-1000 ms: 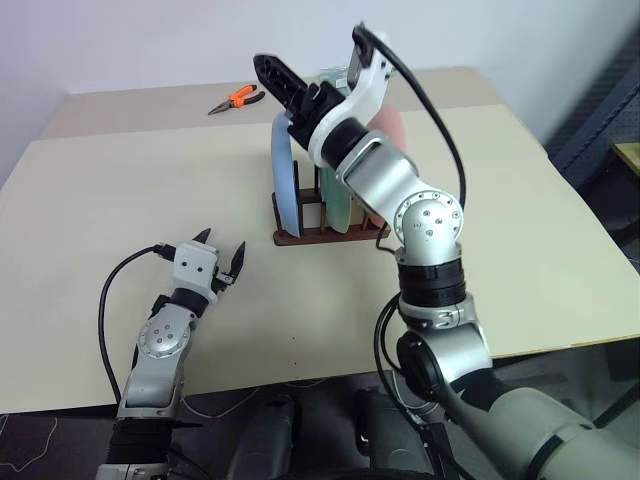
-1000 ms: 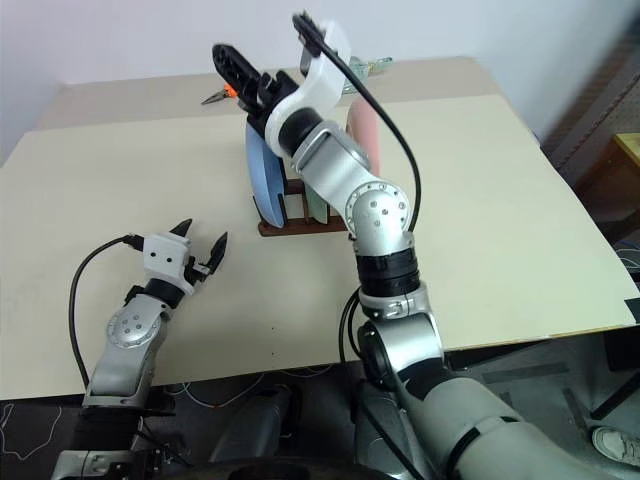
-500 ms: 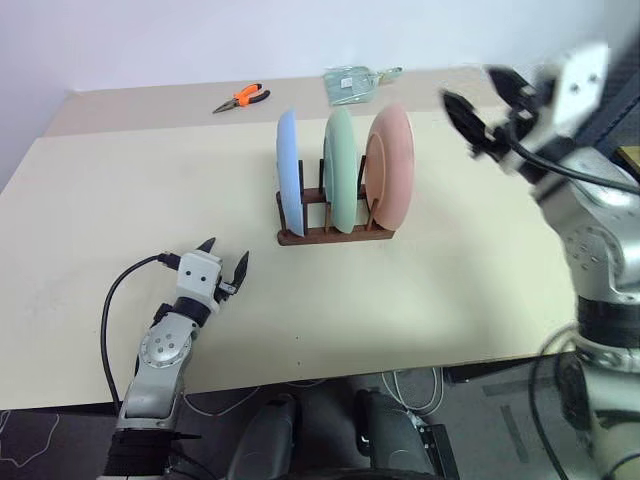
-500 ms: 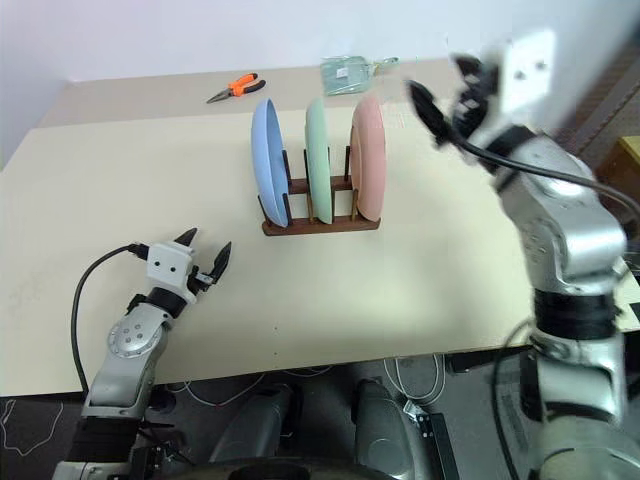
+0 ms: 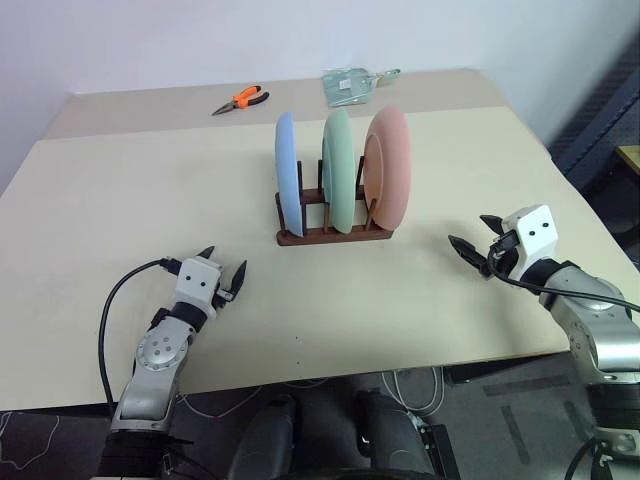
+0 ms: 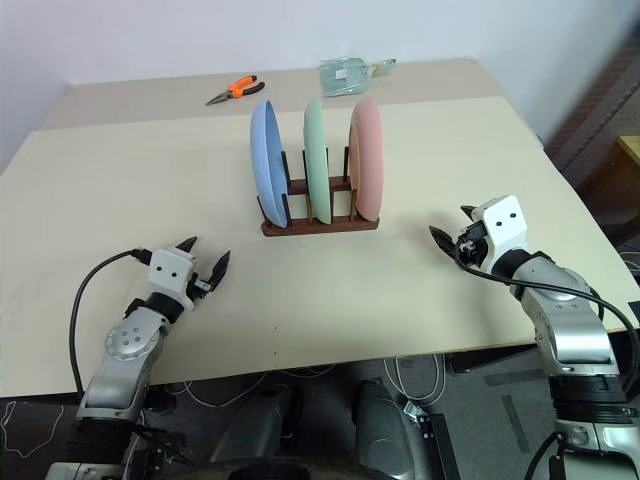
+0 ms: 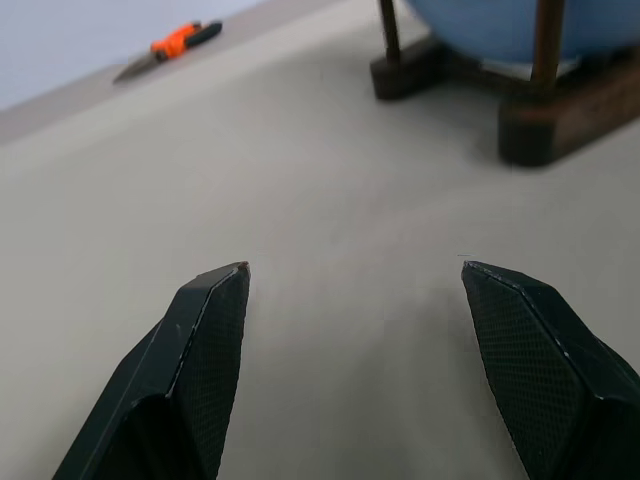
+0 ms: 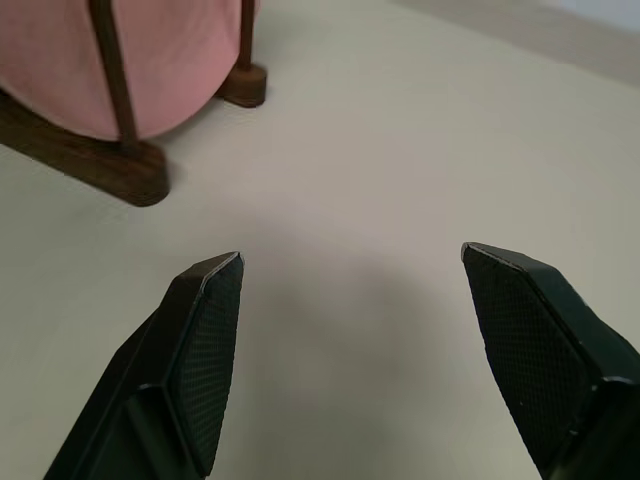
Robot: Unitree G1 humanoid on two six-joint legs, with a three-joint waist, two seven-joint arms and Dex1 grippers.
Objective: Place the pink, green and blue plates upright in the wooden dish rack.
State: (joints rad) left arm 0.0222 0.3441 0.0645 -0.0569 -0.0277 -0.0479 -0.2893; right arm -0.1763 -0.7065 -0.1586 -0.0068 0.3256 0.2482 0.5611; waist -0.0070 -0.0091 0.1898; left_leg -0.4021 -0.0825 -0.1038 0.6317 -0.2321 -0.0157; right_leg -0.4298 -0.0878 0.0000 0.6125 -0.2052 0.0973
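Both hands open, apart from rack.

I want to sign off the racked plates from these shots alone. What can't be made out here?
- Slots where the blue plate, green plate and pink plate sit in the wooden dish rack: hidden by the plates themselves, head views.
- Blue plate in the left wrist view: cut off by the edge.
- Clear packet at the table's far edge: contents too small to tell.

No legible text, label, brand, number or sign can be read on any surface in these views.
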